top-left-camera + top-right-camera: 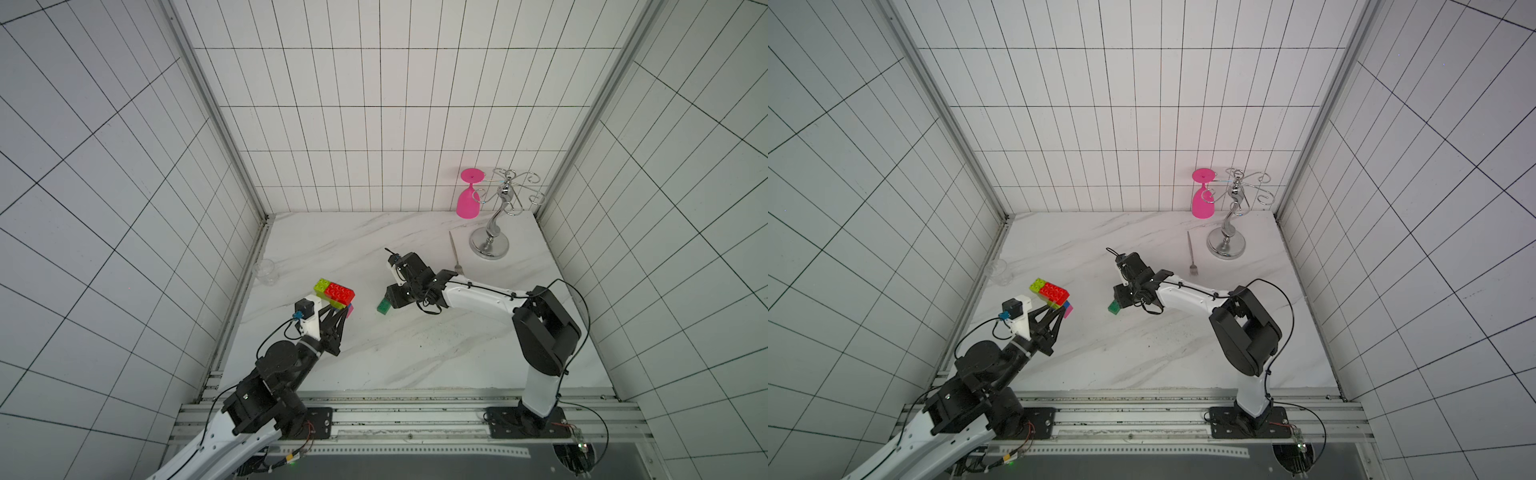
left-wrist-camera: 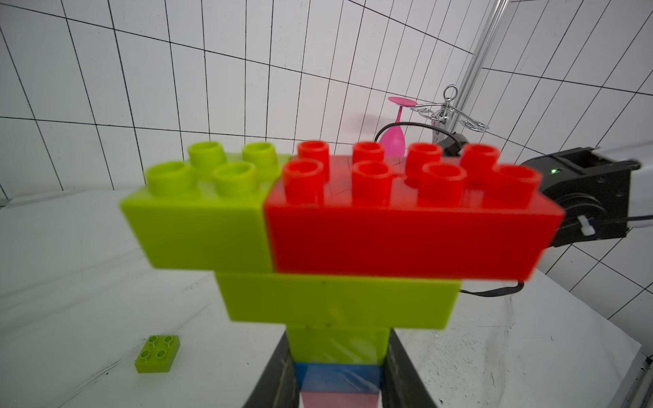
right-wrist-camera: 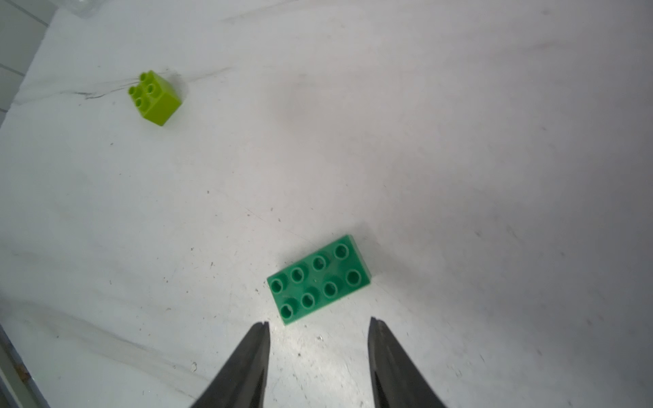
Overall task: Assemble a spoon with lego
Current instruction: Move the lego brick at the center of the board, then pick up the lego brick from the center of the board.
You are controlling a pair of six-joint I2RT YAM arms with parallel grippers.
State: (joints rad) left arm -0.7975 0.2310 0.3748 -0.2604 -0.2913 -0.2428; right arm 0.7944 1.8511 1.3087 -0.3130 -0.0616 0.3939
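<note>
Three walls [image 1: 374,104] of white rectangular tiles with dark grid lines, joined at the far corners by slanting aluminium posts [image 1: 221,120], enclose an evenly lit white bench [image 1: 374,357] with faint grey marble veining, whose near edge meets slotted aluminium rails [image 1: 415,409].

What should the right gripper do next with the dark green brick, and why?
Probably lower the right gripper around the dark green brick and close: its jaws stand open close to the brick, which lies loose, studs up, while the left gripper holds the unfinished spoon.
</note>
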